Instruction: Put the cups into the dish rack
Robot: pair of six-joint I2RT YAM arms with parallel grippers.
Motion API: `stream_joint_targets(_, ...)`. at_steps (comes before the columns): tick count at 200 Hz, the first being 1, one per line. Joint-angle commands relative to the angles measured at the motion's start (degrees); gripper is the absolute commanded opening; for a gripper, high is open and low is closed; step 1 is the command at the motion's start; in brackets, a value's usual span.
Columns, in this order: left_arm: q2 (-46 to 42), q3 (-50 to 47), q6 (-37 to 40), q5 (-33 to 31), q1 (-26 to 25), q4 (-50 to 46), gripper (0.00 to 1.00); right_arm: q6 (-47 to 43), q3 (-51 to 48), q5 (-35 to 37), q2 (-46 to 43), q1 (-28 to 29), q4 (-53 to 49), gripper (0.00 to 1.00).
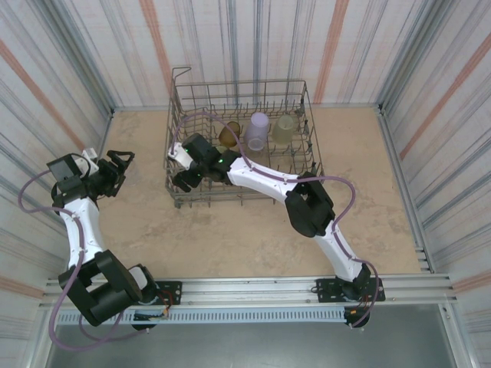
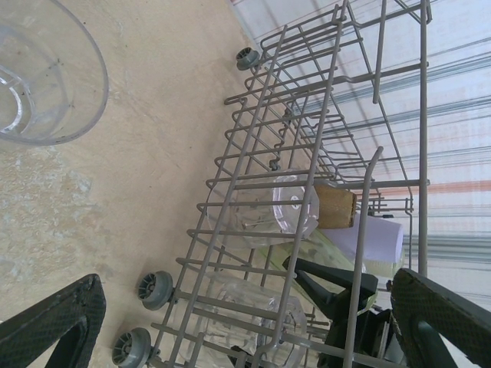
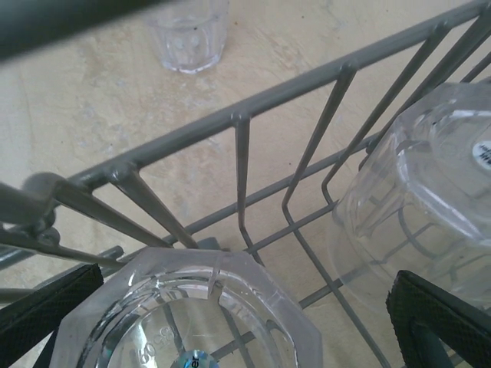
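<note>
Clear tumbler (image 2: 38, 73) stands at eleven o'clock of the nearer left gripper (image 2: 245, 295) (jaws apart). Right gripper (image 3: 242, 307) gapes inside the dish rack (image 3: 253, 115).

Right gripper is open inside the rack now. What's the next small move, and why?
I'd lift the right gripper straight up out of the dish rack. Its jaws stand open on either side of a clear cup sitting base-up inside, so that cup looks placed, and a sideways pull might snag the rack. A loose cup waits on the table outside.
</note>
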Motion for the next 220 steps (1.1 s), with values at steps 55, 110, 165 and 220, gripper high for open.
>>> stream_joint_targets(55,-0.7,-0.9,-0.4,1.3,0.7,1.0,0.99,-0.1,-0.9,3.7,-5.1,1.4,3.9,0.99)
stream_joint_targets(110,-0.5,-1.0,-0.7,1.3,0.9,1.3,0.99,-0.7,-8.9,6.4,-9.4,1.5,8.8,0.99)
stream_joint_targets(165,-0.4,-1.1,-0.6,1.2,1.1,1.3,0.99,0.5,-17.5,5.9,-14.6,1.4,16.3,0.99)
stream_joint_targets(220,-0.2,-1.1,-0.5,0.8,1.2,1.3,0.99,1.4,-22.1,5.5,-18.2,1.9,17.8,0.99)
